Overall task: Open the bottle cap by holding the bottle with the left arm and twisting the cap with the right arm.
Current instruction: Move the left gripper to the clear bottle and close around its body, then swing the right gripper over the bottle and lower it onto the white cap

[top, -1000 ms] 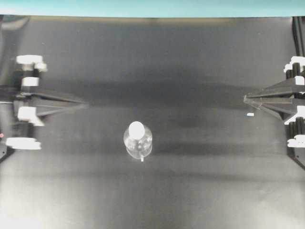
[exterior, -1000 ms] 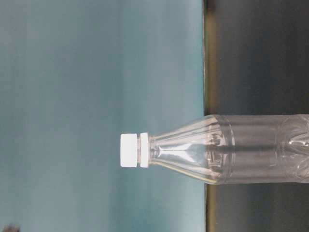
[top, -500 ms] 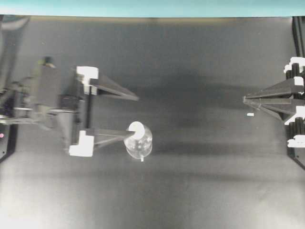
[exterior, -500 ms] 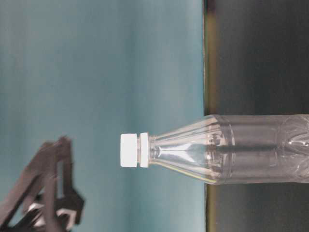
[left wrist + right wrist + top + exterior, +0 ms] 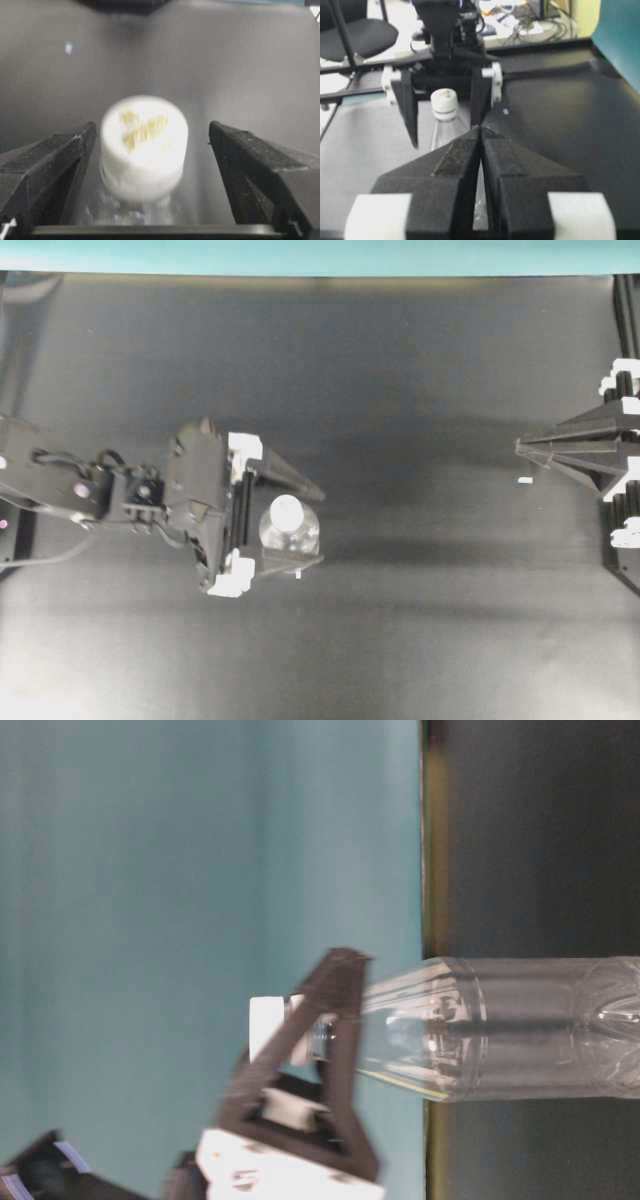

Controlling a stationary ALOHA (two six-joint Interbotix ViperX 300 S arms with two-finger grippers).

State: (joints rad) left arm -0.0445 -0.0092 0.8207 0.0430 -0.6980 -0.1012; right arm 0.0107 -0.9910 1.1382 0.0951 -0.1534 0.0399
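Bottle: clear plastic, standing upright near the middle of the dark table; in the table-level view it appears turned sideways.
Bottle cap: white, round, screwed on the neck; faint yellowish marks show on its top in the left wrist view.
Left arm: reaches in from the left edge of the overhead view.
Left claw: spread wide, one finger on each side of the bottle; a gap shows between each finger and the cap.
Right arm: at the right edge, well apart from the bottle.
Right claw: fingers pressed together, nothing between them, pointing toward the bottle.
White fleck: lying on the table just beside the right claw's tip.
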